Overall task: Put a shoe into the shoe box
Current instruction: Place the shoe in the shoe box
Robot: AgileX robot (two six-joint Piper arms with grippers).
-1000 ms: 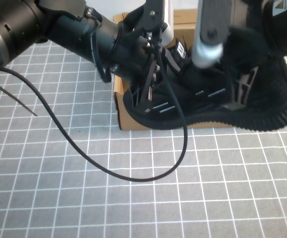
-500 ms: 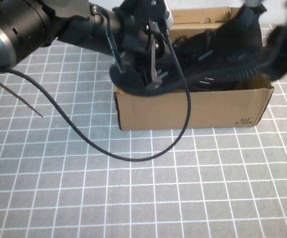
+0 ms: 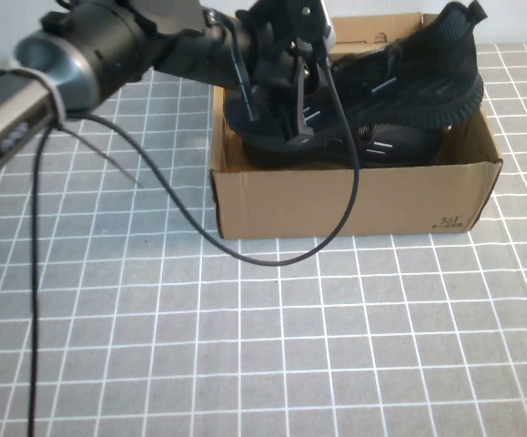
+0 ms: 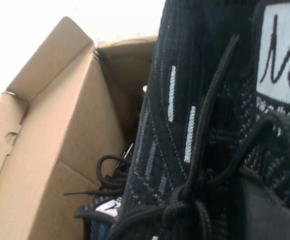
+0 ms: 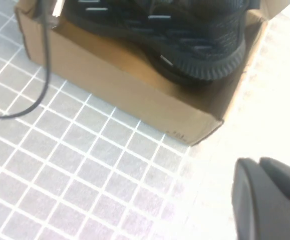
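The brown shoe box (image 3: 336,200) stands open at the table's far middle. My left gripper (image 3: 292,100) reaches into its left end and is shut on a black knit shoe (image 3: 427,73), which lies tilted in the box with its heel raised at the right end. A second identical shoe (image 3: 390,146) lies lower in the box beneath it. In the left wrist view the held shoe (image 4: 185,125) with its white tongue tag fills the frame beside the box wall (image 4: 59,130). My right gripper (image 5: 257,200) is shut, empty, and hangs above and off the box's (image 5: 119,90) right front corner; it is out of the high view.
A black cable (image 3: 190,218) loops from the left arm down over the box front onto the grey gridded table (image 3: 245,364). The box flap (image 3: 372,27) stands at the back.
The shoe has gone into the box, carried by my left gripper. My right arm has let go and left the high view.
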